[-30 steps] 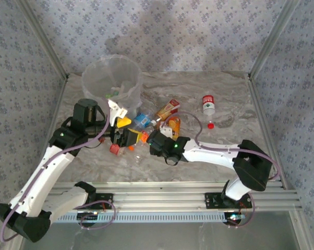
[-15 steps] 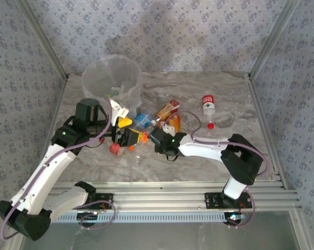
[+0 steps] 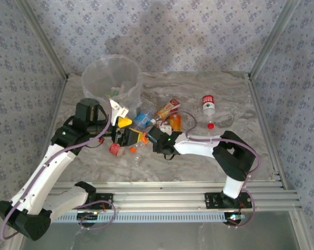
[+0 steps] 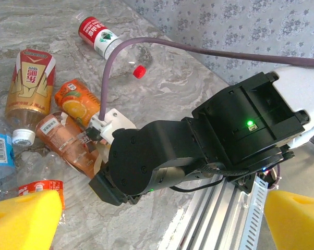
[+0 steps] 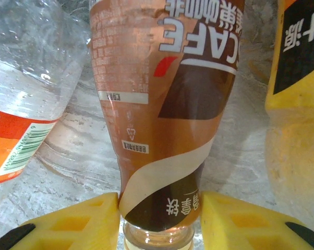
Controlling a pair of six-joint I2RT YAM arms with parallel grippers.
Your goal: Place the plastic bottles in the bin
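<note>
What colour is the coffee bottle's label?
Coffee bottle: brown with a cream band, best in right wrist view.

Grey marbled tabletop (image 3: 230, 99), floral-patterned wall panels (image 3: 198, 36), aluminium frame posts (image 3: 43, 40)

My right gripper (image 5: 159, 221) has both yellow fingers (image 5: 73, 224) pressed on the neck of the brown bottle (image 5: 167, 114) between them. Behind it, my right arm (image 3: 198, 146) lies low and stretched out, elbow folded up near the base. My left gripper (image 4: 162, 213) hangs with jaws spread wide, left arm (image 3: 47, 172) reaching forward, claw aimed at my right wrist (image 4: 162, 156) just ahead.
</note>
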